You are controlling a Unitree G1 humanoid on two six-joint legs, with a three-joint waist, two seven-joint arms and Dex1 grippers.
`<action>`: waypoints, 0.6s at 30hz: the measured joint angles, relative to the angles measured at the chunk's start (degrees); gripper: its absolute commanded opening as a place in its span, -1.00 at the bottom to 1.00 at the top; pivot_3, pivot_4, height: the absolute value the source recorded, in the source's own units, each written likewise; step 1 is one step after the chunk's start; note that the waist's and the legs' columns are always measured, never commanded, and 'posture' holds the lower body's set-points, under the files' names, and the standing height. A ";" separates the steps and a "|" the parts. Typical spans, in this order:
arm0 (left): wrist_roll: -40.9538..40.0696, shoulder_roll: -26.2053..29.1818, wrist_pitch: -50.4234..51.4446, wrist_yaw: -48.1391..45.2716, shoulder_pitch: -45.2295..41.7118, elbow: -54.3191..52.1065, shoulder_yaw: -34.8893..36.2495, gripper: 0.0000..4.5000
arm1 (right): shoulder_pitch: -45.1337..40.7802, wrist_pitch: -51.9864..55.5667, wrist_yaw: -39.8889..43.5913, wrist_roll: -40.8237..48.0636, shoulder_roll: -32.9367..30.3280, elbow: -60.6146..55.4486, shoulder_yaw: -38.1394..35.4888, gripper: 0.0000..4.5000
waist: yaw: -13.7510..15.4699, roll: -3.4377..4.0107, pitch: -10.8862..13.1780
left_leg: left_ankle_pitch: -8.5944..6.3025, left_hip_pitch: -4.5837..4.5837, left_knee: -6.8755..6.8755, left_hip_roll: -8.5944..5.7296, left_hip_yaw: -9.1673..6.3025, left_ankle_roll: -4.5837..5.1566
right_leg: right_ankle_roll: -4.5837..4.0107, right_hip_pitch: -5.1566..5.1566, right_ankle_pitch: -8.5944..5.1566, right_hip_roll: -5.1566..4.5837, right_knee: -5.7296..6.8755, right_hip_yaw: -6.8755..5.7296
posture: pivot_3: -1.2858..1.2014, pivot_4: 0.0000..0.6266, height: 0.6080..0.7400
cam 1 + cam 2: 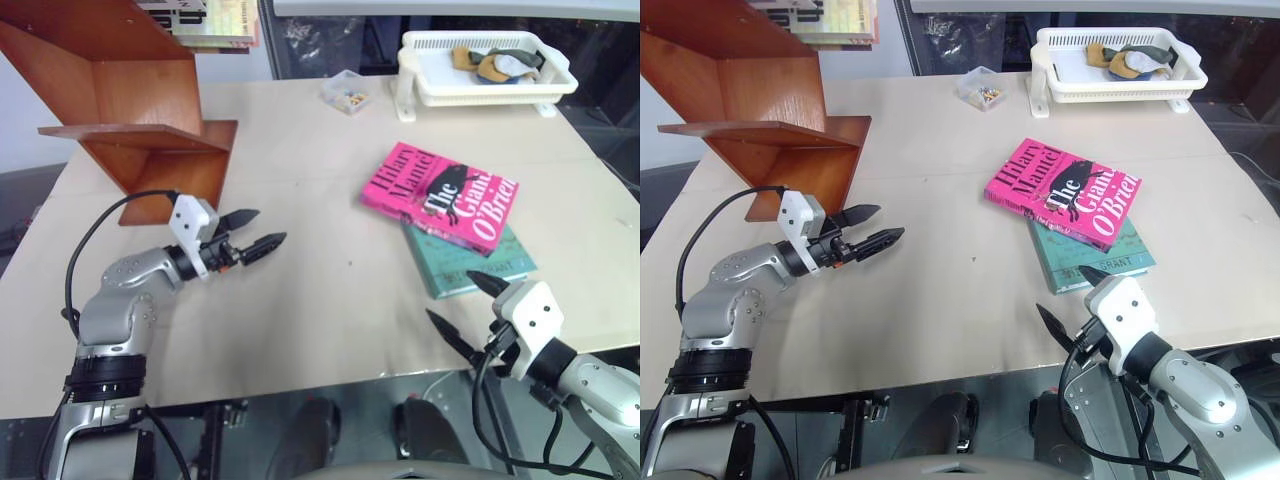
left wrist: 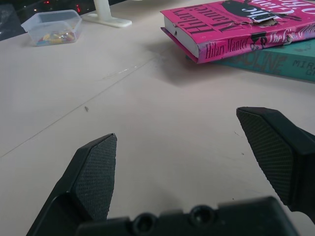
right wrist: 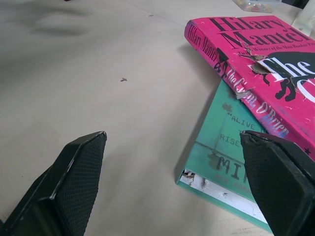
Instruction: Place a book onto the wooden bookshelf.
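Upper left of the frame: wooden bookshelf (image 1: 140, 110), reddish-brown, flat slanted boards, smooth glossy finish, its slots bare; task not begun as far as I can judge, nothing gripped, pick-up, carry and placing all left; left gripper (image 1: 250, 232) at left centre just below the shelf, black pointed fingers with cross-hatched pads (image 2: 96, 172), jaws spread wide apart, holding nothing, aimed across the desk (image 1: 300, 300), which is pale beige, matte, lightly scuffed; top centre: small clear plastic box (image 1: 346, 91) with tiny bits inside; right of centre: the book (image 1: 440, 194), bright pink paperback, white lettering, black figure, white page edges, torn spots along the spine, lying flat and skewed on top of a thin teal-green book (image 1: 470, 262), well apart from the shelf; upper right: white slotted plastic basket tray (image 1: 485, 70) with soft items in it; lower right: right gripper (image 1: 468, 305), jaws also wide apart, empty, near the teal book's near corner, not touching.
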 measured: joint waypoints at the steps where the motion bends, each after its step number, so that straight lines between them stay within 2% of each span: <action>1: 0.00 0.00 0.00 0.00 0.00 0.00 0.00 0.98 | 0.00 -0.02 0.00 0.00 0.00 0.00 0.00 0.98 | 0.00 0.00 0.00 | 0.00 0.00 0.00 0.00 0.00 0.00 | 0.00 0.00 0.00 0.00 0.00 0.00 | 0.03 -0.52 1.00; 6: -0.09 -0.02 0.07 -0.74 0.41 -0.66 -0.17 0.98 | 0.66 -0.45 -0.64 -0.09 1.21 0.00 0.34 0.98 | 0.00 0.00 0.00 | 0.00 0.00 0.00 0.00 0.00 -0.01 | 0.00 0.00 0.00 -0.01 0.00 0.01 | 0.03 -0.52 1.00; 7: -0.09 -0.05 0.09 -0.91 0.47 -0.81 -0.21 1.00 | 0.68 -0.45 -0.69 -0.09 1.30 0.00 0.34 0.88 | 0.00 0.00 0.00 | 0.00 0.00 0.00 0.00 0.01 0.00 | 0.00 0.00 0.00 0.00 0.00 0.01 | 0.03 -0.52 1.00; 9: -0.14 -0.10 0.09 -1.35 0.46 -1.03 -0.21 1.00 | 0.68 -0.46 -0.73 -0.39 1.17 0.00 0.34 0.64 | 0.00 0.00 0.00 | 0.00 0.00 0.00 0.00 0.01 0.00 | 0.00 0.00 0.00 0.00 0.00 0.01 | 0.03 -0.52 1.00; 10: -0.19 -0.18 0.08 -1.78 0.47 -1.24 -0.21 1.00 | 0.66 -0.46 -0.81 -0.58 1.11 0.00 0.33 0.38 | 0.00 0.00 0.00 | 0.00 0.00 0.00 0.00 0.00 0.00 | 0.00 0.00 0.00 0.00 0.00 0.00 | 0.03 -0.52 1.00; 15: -0.20 -0.53 0.03 -3.30 0.45 -2.37 -0.37 1.00 | 0.32 -0.45 -1.48 -0.26 1.86 0.01 0.25 -0.52 | 0.00 0.00 0.00 | 0.00 0.00 0.00 0.01 0.01 -0.01 | 0.00 0.00 0.00 0.00 0.00 0.01 | 0.03 -0.52 1.00; 17: -0.20 -0.80 -0.05 -3.90 0.45 -2.54 -0.56 1.00 | -0.01 -0.26 -1.92 -0.38 1.95 0.03 0.25 -0.98 | 0.00 0.00 0.00 | 0.00 0.00 0.00 0.01 0.01 0.00 | 0.00 0.00 0.00 0.00 0.00 0.01 | 0.03 -0.52 1.00; 18: -0.20 -0.80 -0.05 -4.41 0.45 -2.70 -0.85 1.00 | -0.55 -0.01 -2.54 -0.41 2.26 0.05 0.19 -0.98 | -0.01 0.00 0.00 | 0.01 0.00 0.00 0.01 0.01 -0.01 | 0.00 0.00 0.00 0.01 0.00 0.01 | 0.03 -0.52 1.00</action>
